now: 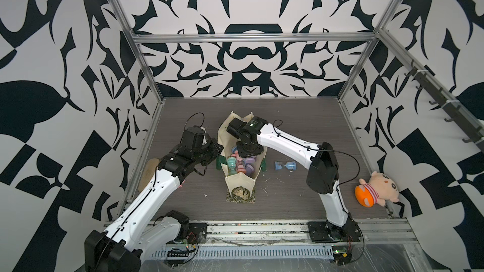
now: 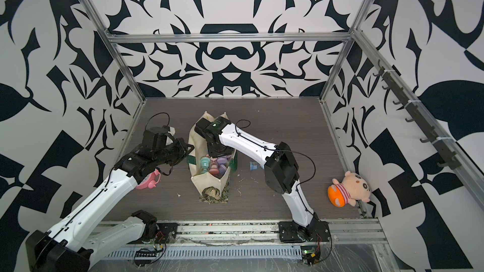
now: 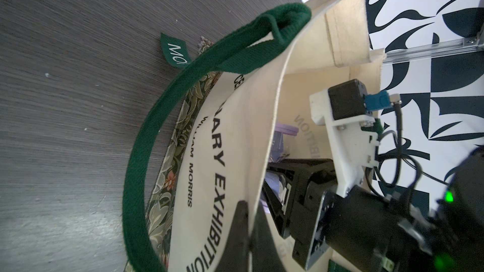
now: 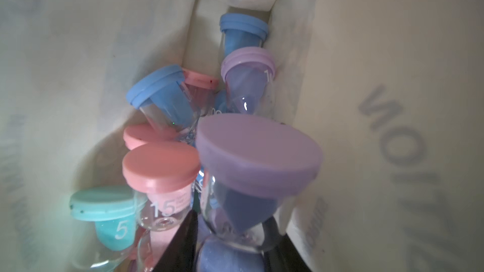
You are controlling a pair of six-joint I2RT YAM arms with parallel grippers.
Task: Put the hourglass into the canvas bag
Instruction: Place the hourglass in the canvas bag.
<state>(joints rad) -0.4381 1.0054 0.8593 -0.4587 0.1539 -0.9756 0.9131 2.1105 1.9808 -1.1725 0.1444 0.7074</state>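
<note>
We see the canvas bag (image 1: 237, 182), cream with dark green handles (image 3: 136, 168), standing open mid-bench (image 1: 288, 126), its length running near to far. Inside lies a pile of pastel hourglasses (image 4: 161, 163) in pink, blue and teal. The purple hourglass (image 4: 258, 153) sits uppermost, tilted, close to a printed side wall. We find a blue hourglass (image 1: 285, 165) on its side just right of the bag.

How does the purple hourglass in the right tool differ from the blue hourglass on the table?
Colour: the purple hourglass has lilac caps, the blue hourglass blue ones. Place: the purple one is inside the canvas bag; the blue one lies on its side on the table, outside it. State: the right tool pinches the purple one's waist; nothing touches the blue one. Both have the same capped shape.
</note>
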